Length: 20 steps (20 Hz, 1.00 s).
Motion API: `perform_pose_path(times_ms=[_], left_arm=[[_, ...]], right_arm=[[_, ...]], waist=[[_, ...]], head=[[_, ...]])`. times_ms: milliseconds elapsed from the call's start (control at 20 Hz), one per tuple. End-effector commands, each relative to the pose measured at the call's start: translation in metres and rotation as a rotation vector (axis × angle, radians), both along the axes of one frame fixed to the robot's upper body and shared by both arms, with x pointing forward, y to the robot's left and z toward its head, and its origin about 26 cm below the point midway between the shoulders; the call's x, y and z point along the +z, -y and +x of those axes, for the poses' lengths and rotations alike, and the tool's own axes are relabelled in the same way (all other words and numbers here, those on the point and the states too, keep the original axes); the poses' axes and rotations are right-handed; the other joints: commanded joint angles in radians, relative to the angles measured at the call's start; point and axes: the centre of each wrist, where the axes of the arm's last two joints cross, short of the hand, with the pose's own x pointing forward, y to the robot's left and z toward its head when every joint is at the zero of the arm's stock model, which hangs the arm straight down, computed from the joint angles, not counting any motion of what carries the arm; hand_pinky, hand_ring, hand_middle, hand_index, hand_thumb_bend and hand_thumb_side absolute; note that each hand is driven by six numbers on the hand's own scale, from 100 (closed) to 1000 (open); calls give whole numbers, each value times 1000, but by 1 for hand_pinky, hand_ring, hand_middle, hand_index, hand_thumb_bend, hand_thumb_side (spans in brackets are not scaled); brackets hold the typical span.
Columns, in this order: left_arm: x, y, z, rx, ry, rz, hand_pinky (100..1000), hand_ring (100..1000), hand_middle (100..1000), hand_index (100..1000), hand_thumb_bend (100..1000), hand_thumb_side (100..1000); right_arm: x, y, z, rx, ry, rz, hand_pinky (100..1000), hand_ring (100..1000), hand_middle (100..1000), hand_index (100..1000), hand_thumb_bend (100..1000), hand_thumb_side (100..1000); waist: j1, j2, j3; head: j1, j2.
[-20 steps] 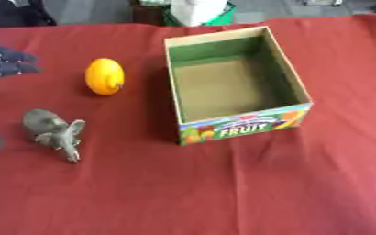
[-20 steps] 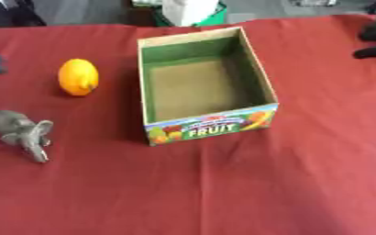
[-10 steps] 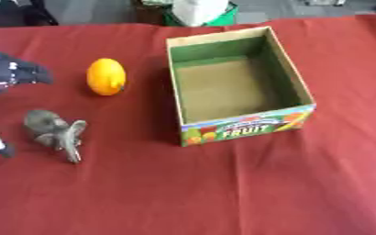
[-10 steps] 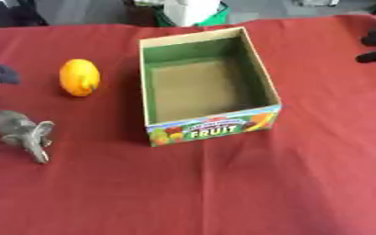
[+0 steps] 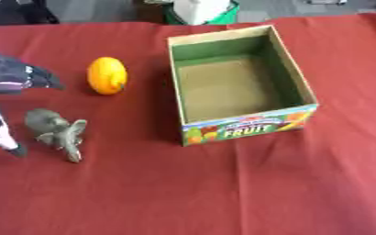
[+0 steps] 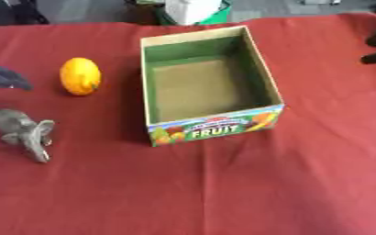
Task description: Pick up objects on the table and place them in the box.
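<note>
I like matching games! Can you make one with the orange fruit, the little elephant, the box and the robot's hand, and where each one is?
Things:
1. orange fruit
2. toy elephant
3. box
4. left hand

Places:
A. middle of the red cloth, nothing inside
B. at the left edge, beside the fruit
C. nearer the camera than the fruit, left of the box
D. left of the box, towards the far side

Pairs: 1-D, 2-C, 3-A, 4-B
</note>
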Motion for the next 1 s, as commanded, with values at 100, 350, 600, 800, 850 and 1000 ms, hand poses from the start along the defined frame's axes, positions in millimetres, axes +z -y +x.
perform_pose_path(times_ms=[100,350,600,800,850,1000], left_arm=[[19,0,-5,12,-14,-1,860,866,896,998,721,411],[21,2,-6,19,-37,-29,843,854,878,977,677,408],[11,-1,-2,30,-62,-57,834,845,866,957,650,395],[4,-3,1,35,-84,-61,827,838,856,931,640,384],[2,-4,1,35,-88,-61,826,838,855,927,654,368],[-2,-4,3,33,-99,-53,819,834,841,901,617,381]], right_arm=[[9,0,-2,1,30,-13,588,696,631,764,100,1000],[9,0,-2,0,28,-9,588,695,630,764,100,1000],[8,0,-2,-4,30,-4,589,696,630,765,100,1000],[8,0,-2,-5,30,0,588,695,629,765,100,1000],[8,0,-2,-5,30,0,588,695,629,765,100,1000],[8,0,-2,-5,31,3,588,695,629,765,100,1000]], waist=[[-1,-15,-1],[-2,-13,0],[-4,-10,-5],[-4,-9,-5],[-4,-9,-5],[-4,-8,-7]], head=[[3,-13],[3,-14],[5,-16],[6,-16],[6,-16],[8,-17]])
